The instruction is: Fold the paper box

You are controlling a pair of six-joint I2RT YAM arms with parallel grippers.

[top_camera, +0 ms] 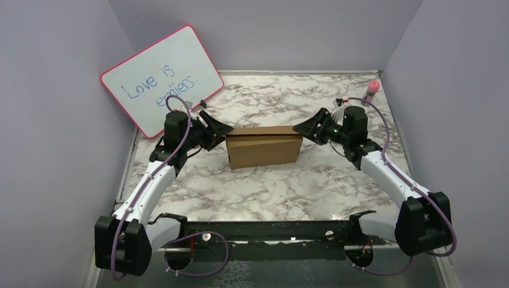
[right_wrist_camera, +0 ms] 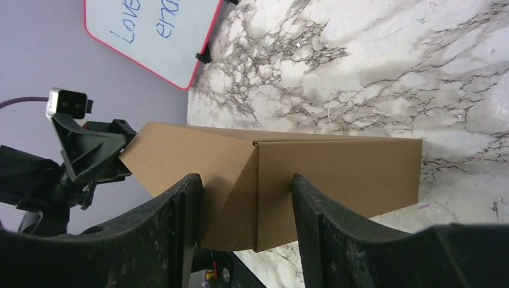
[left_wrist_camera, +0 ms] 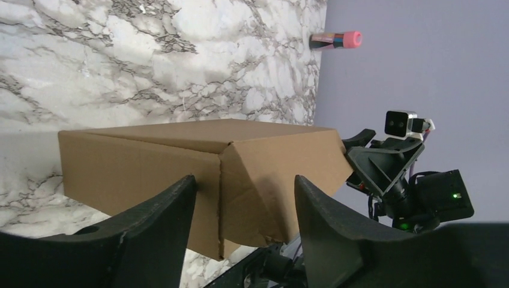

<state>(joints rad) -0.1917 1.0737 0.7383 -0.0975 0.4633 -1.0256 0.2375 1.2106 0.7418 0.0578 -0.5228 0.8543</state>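
Observation:
The paper box is a closed brown cardboard box lying on its long side in the middle of the marble table. My left gripper is open at the box's left end. My right gripper is open at its right end. In the left wrist view the box fills the gap between the spread fingers of the left gripper. In the right wrist view the box sits just beyond the open right gripper. Both sets of fingertips are at the box's end faces. I cannot tell whether they touch it.
A pink-framed whiteboard leans on the back left wall; it also shows in the right wrist view. A pink-capped marker stands at the back right corner, also in the left wrist view. Purple walls enclose the table on three sides.

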